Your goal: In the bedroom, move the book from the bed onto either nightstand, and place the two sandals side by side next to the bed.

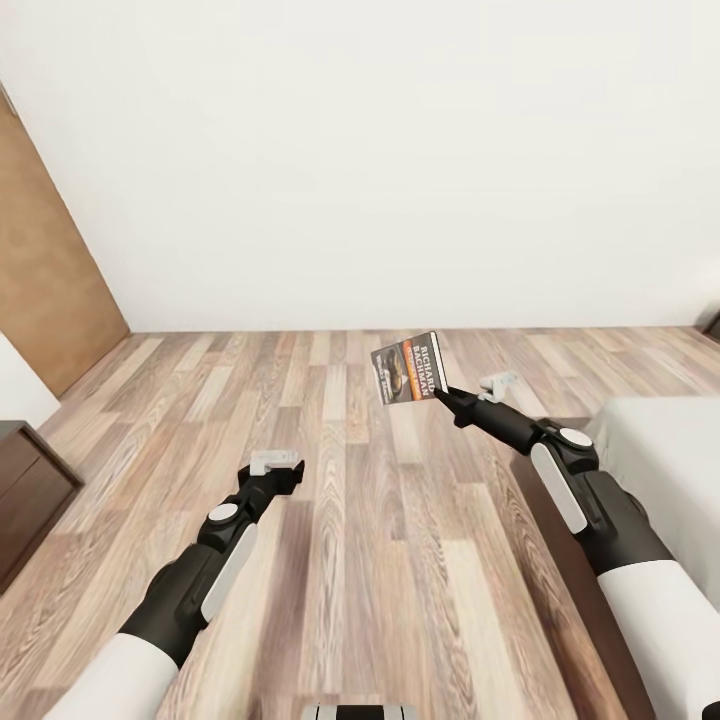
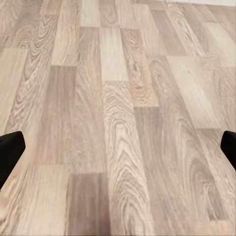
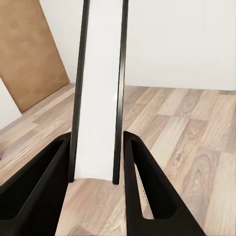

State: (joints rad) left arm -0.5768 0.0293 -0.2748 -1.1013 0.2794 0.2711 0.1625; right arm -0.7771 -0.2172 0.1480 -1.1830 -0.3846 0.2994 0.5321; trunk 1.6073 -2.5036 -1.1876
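Wood-plank flooring (image 1: pixel 350 470) is stretching ahead of us to a bare white wall (image 1: pixel 400 150) as we are carrying the book (image 1: pixel 408 369) in our right gripper (image 1: pixel 442 392), pinched by its lower edge and held upright, clear of the bed (image 1: pixel 670 450), presumably for the nightstand (image 1: pixel 25 490) at left. Our left gripper (image 1: pixel 285 468) is hanging open and empty.

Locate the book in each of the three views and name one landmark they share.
Head view: the book is held up right of centre, over the floor, in the right claw.
Left wrist view: the book is absent; wood-plank floor lies below.
Right wrist view: the book stands edge-on between the fingers.
Shared landmark: the floor.
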